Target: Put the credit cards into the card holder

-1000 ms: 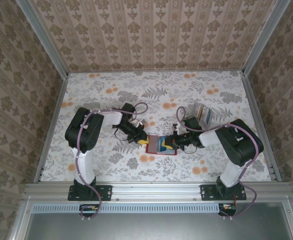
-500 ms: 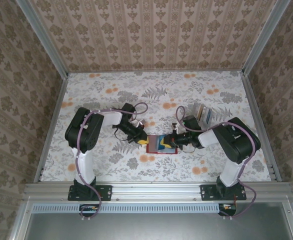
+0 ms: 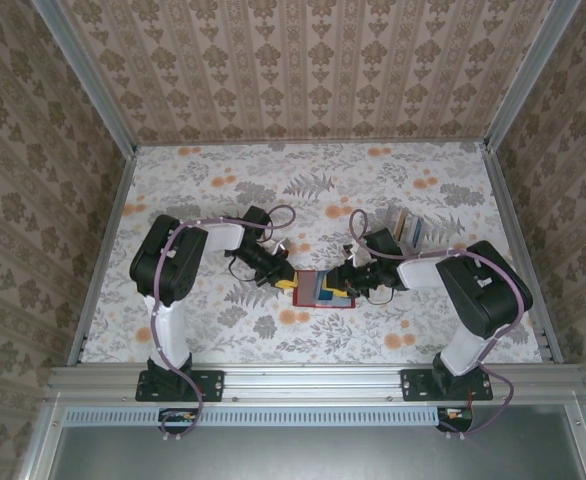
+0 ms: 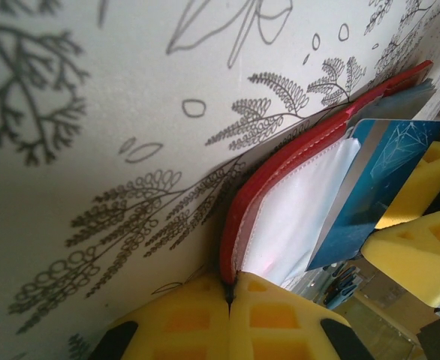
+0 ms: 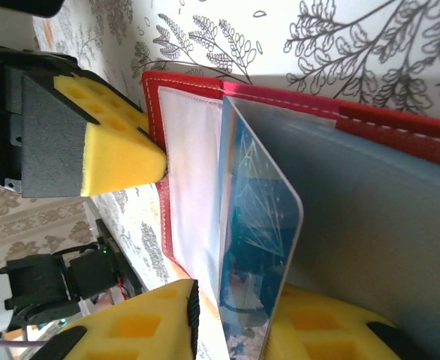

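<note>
While the card holder point(image 3: 311, 293) lies open at table centre, between both arms, the left gripper point(image 4: 231, 289) is clamped on its left red edge. A blue credit card point(image 5: 257, 217) stands tilted off the holder's inner face. It sits between the right gripper point(image 5: 235, 304) pads, which are slightly parted, one pad point(image 5: 141, 326) clear of the card.
</note>
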